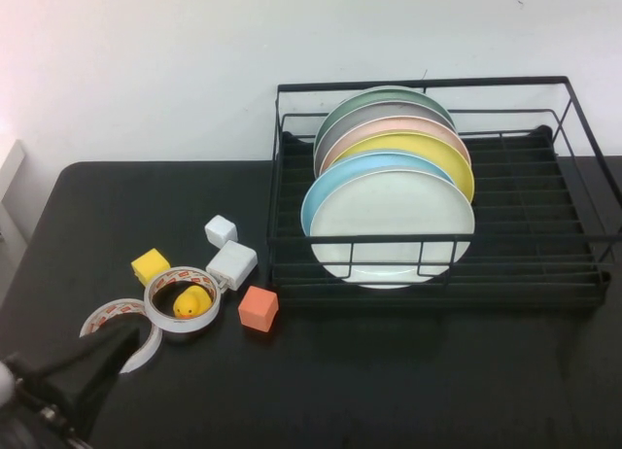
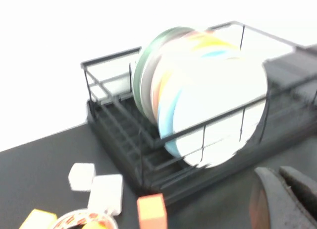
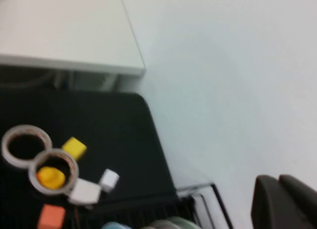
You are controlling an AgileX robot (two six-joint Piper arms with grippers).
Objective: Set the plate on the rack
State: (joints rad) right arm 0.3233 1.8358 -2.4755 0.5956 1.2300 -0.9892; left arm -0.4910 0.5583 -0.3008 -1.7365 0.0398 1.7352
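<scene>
The black wire rack (image 1: 573, 245) stands at the back right of the dark table. Several plates stand on edge in it. The front one is the pale mint-green plate (image 1: 392, 225), upright behind the rack's front wire, with a light blue plate (image 1: 342, 177) right behind it. In the left wrist view the rack (image 2: 119, 135) and the plate (image 2: 218, 100) show washed out. My left gripper (image 1: 119, 340) hovers at the near left corner, shut and holding nothing, well away from the rack; its tips (image 2: 277, 173) lie together. My right gripper (image 3: 277, 180) is shut and empty, held high above the rack's far corner.
Left of the rack lie two tape rolls (image 1: 183, 298), one with a yellow rubber duck (image 1: 191, 301) inside it. Around them sit a yellow cube (image 1: 150, 265), two white cubes (image 1: 231, 264) and an orange cube (image 1: 259, 308). A white wall stands behind the table.
</scene>
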